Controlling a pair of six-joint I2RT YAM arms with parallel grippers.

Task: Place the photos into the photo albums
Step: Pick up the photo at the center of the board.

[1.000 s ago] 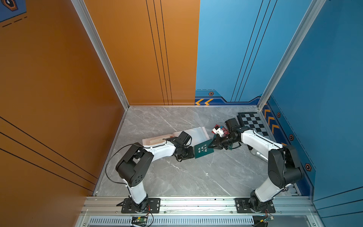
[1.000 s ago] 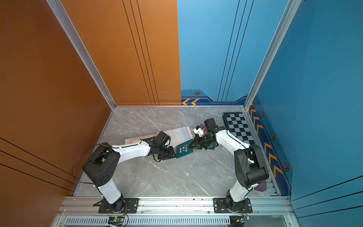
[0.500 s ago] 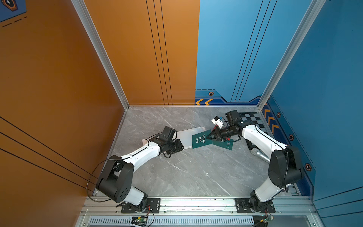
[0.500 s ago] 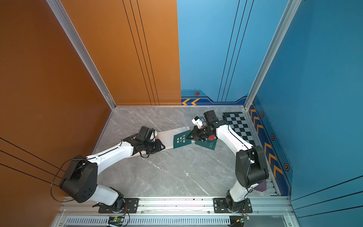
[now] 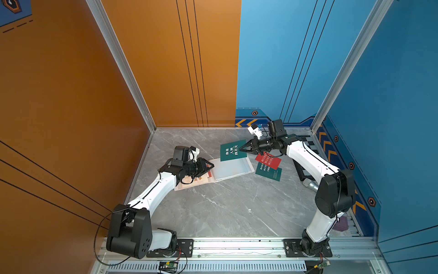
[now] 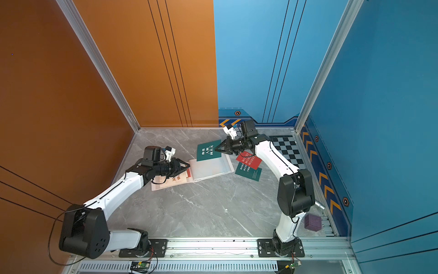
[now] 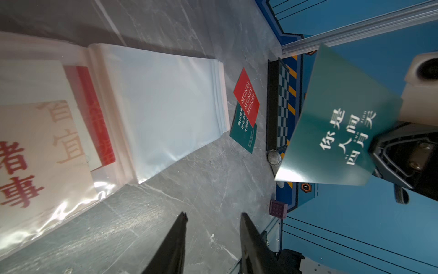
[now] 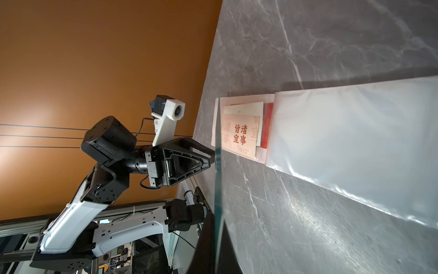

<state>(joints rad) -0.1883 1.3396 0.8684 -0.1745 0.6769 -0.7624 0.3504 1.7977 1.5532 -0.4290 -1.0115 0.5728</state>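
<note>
Roughly halfway, I'd say: the album (image 5: 233, 169) lies open in the middle, with the cream card (image 8: 239, 136) and at least one red card (image 7: 94, 113) sleeved in its left page. Right claw (image 5: 240, 150) is pinching a green card (image 5: 231, 151) over the album's far edge; left claw (image 7: 212, 216) is spread and empty. The MONEY card (image 5: 267, 160) and second green card (image 5: 269, 172) lie loose right of the album, not yet in.

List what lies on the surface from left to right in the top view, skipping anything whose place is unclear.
Cream card in its sleeve → album's empty page → red card → checkerboard → purple block.
</note>
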